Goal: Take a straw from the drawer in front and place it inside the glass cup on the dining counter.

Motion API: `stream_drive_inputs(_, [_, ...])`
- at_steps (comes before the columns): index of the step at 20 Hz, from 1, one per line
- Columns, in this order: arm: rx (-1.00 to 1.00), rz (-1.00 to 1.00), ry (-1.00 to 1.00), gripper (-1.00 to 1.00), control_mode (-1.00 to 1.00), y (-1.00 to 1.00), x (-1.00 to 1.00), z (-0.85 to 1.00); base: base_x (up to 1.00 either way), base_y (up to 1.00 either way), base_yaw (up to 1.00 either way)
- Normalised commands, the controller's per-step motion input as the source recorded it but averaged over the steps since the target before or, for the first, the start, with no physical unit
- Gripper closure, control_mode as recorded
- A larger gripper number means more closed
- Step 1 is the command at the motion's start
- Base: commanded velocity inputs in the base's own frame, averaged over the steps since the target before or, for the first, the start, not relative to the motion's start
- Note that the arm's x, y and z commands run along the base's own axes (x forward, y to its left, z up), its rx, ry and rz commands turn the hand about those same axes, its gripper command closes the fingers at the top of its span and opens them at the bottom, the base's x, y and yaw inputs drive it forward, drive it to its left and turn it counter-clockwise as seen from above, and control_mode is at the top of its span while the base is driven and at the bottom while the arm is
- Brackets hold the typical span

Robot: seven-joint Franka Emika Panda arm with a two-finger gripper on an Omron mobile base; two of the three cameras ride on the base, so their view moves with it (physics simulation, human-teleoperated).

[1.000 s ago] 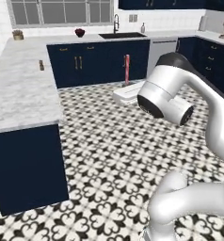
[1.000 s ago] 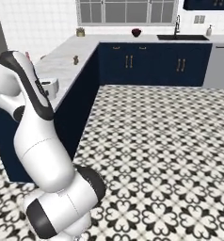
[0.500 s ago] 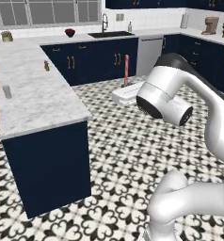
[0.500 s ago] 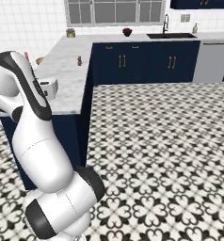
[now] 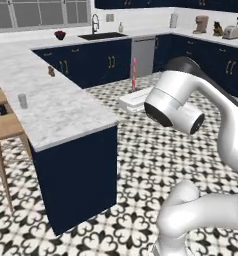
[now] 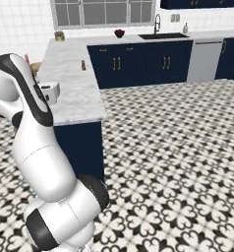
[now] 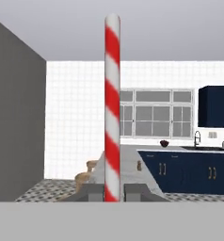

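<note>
Standing upright between the closed fingers of the gripper [image 7: 112,190], the straw [image 7: 112,108] points its long axis straight up, held above the patterned floor [image 5: 156,150] beside the dining counter [image 5: 61,112]. On this marble slab stands the glass cup [image 5: 23,101], well apart from the straw, with wooden stools [image 5: 3,127] behind and a small brown shaker [image 5: 51,71] farther along.

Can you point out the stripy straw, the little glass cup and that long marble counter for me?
straw [image 7: 112,108]: hand view, middle of its shaft.
glass cup [image 5: 23,101]: left base view, its side wall.
dining counter [image 5: 66,112]: left base view, bare marble top near the end.
</note>
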Motion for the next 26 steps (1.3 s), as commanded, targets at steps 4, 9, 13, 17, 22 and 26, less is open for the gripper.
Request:
stream_drive_inputs(4, [0.00, 0.00, 0.00, 1.00, 1.00, 0.00, 0.00, 0.00, 0.16, 1.00, -0.34])
stream_drive_inputs(9, [0.00, 0.00, 0.00, 1.00, 1.00, 0.00, 0.00, 0.00, 0.12, 1.00, -0.33])
stream_drive_inputs(13, [0.00, 0.00, 0.00, 1.00, 1.00, 0.00, 0.00, 0.00, 0.02, 1.00, -0.33])
stream_drive_inputs(17, [0.00, 0.00, 0.00, 1.00, 1.00, 0.00, 0.00, 0.00, 0.00, 1.00, -0.33])
stream_drive_inputs(22, [0.00, 0.00, 0.00, 1.00, 1.00, 0.00, 0.00, 0.00, 0.00, 1.00, -0.38])
stream_drive_inputs(26, [0.00, 0.00, 0.00, 1.00, 1.00, 0.00, 0.00, 0.00, 0.00, 1.00, -0.42])
